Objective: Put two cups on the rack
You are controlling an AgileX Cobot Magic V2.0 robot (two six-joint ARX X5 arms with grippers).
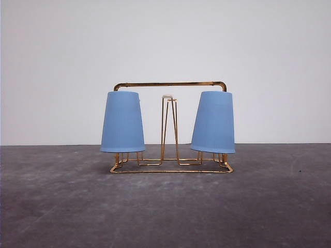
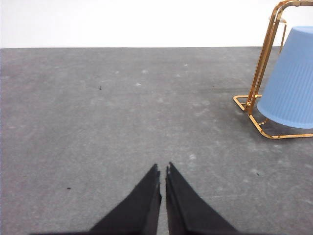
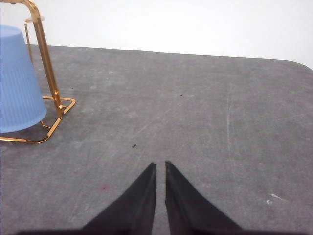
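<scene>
- The left claw point(image 2: 163, 169), seen from its wrist camera, has its two black fingers pressed almost together, only a thin slit between the tips, and nothing is pinched in them.
- It hangs over bare grey worktop point(image 2: 122, 107), well apart from the rack.
- The right claw point(image 3: 161, 165), seen from its own wrist camera, is likewise drawn nearly together with a narrow slit between the tips, and it grips nothing.
- It too is over bare worktop, well apart from the rack's end.
- In the left wrist view, one end of the gold wire rack point(image 2: 264, 54) stands on the worktop, and the left cup point(image 2: 293, 78) sits mouth down within it, its rim held just above the base wire.
- In the right wrist view, the other end of the rack shows with the right cup point(image 3: 14, 83), also mouth down and tilted a little.
- In the front view, the rack point(image 1: 170, 83) stands in the middle of the worktop before a plain white wall point(image 1: 165, 36).
- The left cup point(image 1: 122, 122) hangs upside down on the rack's left side, nearly upright.
- The right cup point(image 1: 213, 122) hangs upside down on the right side, leaning slightly.
- Between the two cups a bare white-tipped prong point(image 1: 167, 96) rises from the base, touching neither.
- Both cups are clear of the worktop, carried by the rack.
</scene>
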